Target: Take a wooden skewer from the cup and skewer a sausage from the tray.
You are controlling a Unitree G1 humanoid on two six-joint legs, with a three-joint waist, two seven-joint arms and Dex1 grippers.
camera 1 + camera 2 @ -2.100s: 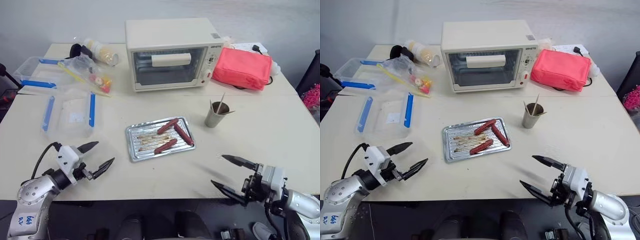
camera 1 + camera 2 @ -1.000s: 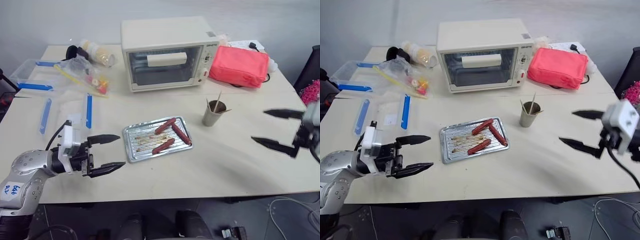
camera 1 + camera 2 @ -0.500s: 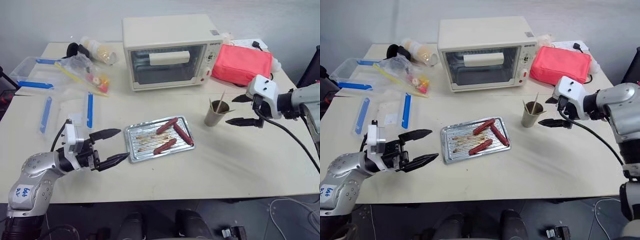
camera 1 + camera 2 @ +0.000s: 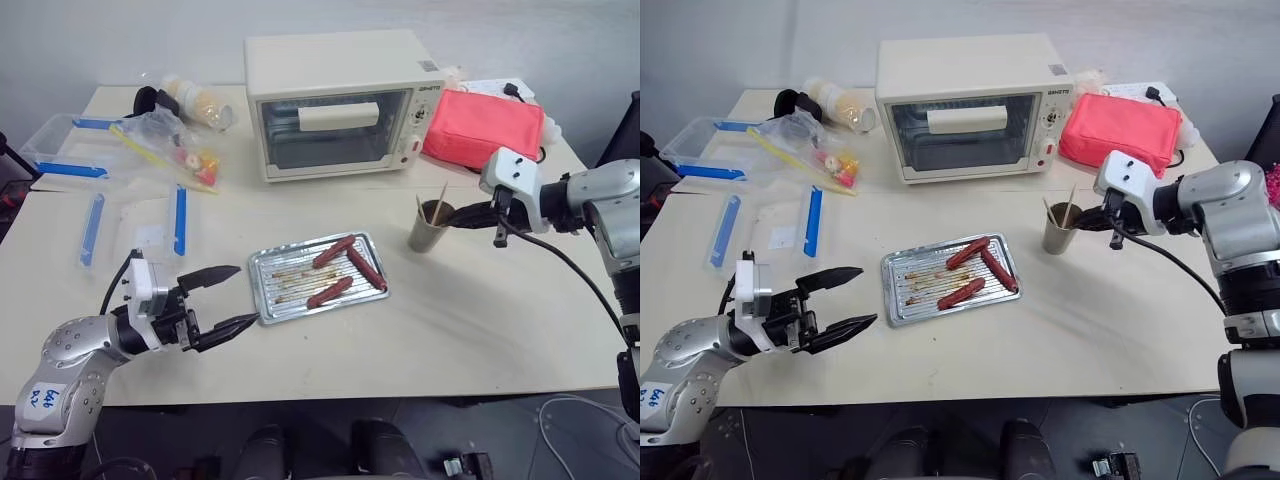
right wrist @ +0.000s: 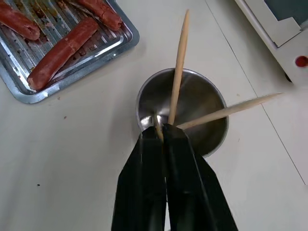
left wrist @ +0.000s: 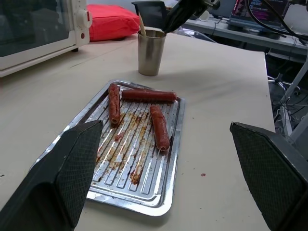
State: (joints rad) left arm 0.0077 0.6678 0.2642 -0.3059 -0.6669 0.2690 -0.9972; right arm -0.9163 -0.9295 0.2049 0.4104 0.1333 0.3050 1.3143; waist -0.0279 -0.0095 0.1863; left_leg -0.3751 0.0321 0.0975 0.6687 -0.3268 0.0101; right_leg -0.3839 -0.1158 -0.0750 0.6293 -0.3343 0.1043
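Item 1. Small silver-grey metal cup (image 5: 183, 110), tapered, no handle: stands upright on the cream table (image 4: 480, 320), between the tray and the red pouch. It holds pale, thin wooden skewers; two lean out over the rim, one steep (image 5: 179, 62), one low and slanting (image 5: 231, 110).

Item 2. My right gripper (image 5: 162, 131), two black fingers: tips at the cup's near rim, jaws clenched together. A short pale stub of a third wooden skewer (image 5: 158, 129) shows pinched between the tips at the rim; I read this as a grasp on that skewer.

Item 3. Shiny rectangular metal tray (image 4: 268, 300), raised rim, ribbed bottom with brown grease streaks: lies flat near the table's middle, left of the cup and apart from it.

Item 4. Three smooth reddish-brown sausages in the tray: one (image 4: 334, 252) and a second (image 4: 366, 268) toward the far side, a third (image 4: 330, 293) nearer me.

Item 5. My left gripper (image 4: 228, 298), two black fingers: jaws spread wide, empty, held level just beside the tray's left end, not touching it.

Item 6. Cream toaster oven (image 4: 340, 105) at the back; red soft pouch (image 4: 482, 130) to its right; clear plastic boxes with blue clips (image 4: 135, 225) at the left.
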